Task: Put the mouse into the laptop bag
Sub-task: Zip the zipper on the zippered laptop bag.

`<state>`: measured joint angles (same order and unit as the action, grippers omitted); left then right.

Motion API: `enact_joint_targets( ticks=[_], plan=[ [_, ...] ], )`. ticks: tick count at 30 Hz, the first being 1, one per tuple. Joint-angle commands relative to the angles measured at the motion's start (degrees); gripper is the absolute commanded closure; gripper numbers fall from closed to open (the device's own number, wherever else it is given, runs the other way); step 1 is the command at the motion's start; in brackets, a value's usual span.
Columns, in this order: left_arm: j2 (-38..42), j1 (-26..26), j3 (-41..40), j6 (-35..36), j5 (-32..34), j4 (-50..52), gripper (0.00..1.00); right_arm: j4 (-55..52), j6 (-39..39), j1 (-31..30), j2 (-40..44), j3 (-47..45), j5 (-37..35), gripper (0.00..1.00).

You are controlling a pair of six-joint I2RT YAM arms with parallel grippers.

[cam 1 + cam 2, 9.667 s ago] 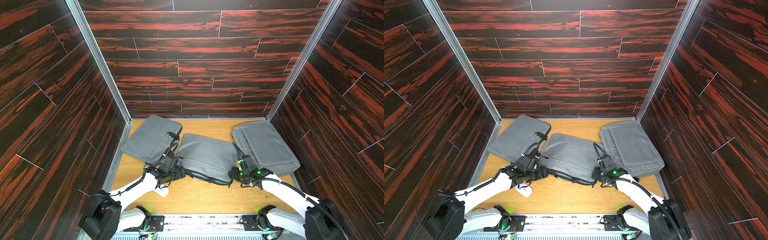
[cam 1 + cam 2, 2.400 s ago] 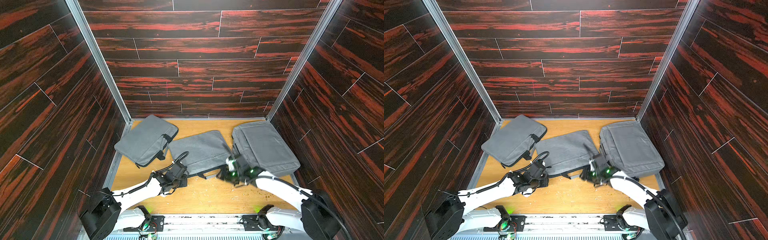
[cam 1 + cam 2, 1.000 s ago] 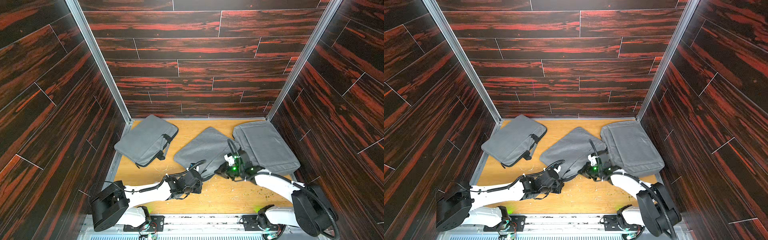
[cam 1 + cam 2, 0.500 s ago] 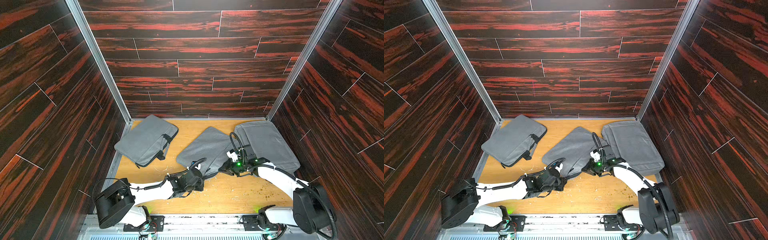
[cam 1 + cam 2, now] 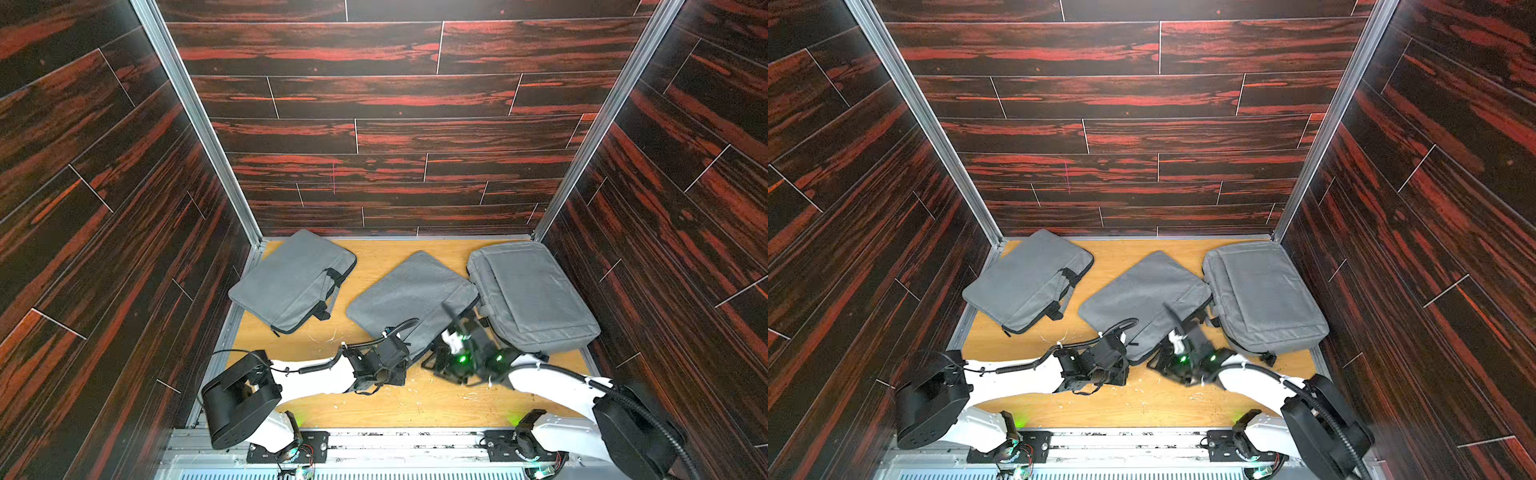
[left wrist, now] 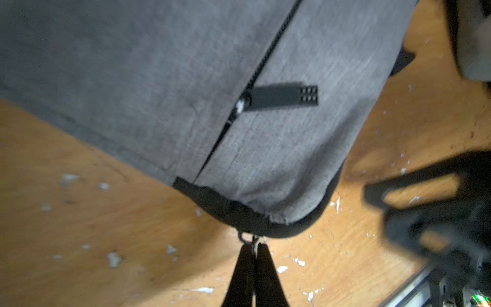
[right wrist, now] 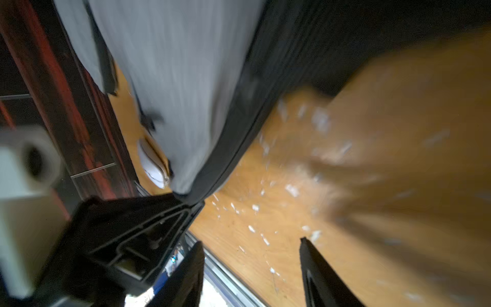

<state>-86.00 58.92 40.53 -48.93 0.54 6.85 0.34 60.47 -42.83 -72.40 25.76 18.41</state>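
- Pinching the metal zipper pull (image 6: 247, 237) at the rounded corner of the middle laptop bag (image 6: 186, 79), my left claw (image 6: 253, 248) has its two fingers pressed flat together on that pull.
- My right claw (image 7: 252, 247) stands with its jaws spread wide apart over the worktop (image 7: 279, 220) and grips nothing. This wrist view is motion-blurred.
- The mouse (image 7: 154, 164) is white. It lies on the worktop apart from the middle laptop bag, outside it. I cannot find it in either top view.
- In both top views the middle laptop bag (image 5: 411, 299) (image 5: 1142, 291) sits in the lower centre of the frame, turned diagonally, with both my claws at its near corner.
- The left laptop bag (image 5: 291, 282) lies lower left of centre, separated from the middle one by a strip of worktop.
- The right laptop bag (image 5: 532, 295) lies lower right of centre. Its edge touches the middle bag's far-right corner.
- A black pocket zipper tab (image 6: 281, 95) lies flat on the grey fabric, beside the pocket zip line.
- White flecks (image 6: 114, 259) dot the worktop near both claws.
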Motion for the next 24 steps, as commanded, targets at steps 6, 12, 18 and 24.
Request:
enact_joint_targets(
  ticks=[6,12,18,24],
  plan=[
    [-3.13,4.09,3.80,-1.01,-0.99,-0.79,1.00,16.07,10.08,-5.30,-7.67,1.70,-6.49,0.42],
    [-2.71,4.28,3.69,-0.65,-0.59,-0.52,1.00,18.85,11.87,-5.93,-7.62,-0.21,-6.58,0.93],
    [-2.90,3.87,2.35,0.90,1.72,-0.05,1.00,7.58,8.57,-4.65,-0.50,-1.11,-8.77,1.00],
    [-0.66,-1.92,-2.53,0.30,3.69,1.73,1.00,-3.38,4.65,1.81,9.35,-3.99,-6.95,1.00]
  ],
)
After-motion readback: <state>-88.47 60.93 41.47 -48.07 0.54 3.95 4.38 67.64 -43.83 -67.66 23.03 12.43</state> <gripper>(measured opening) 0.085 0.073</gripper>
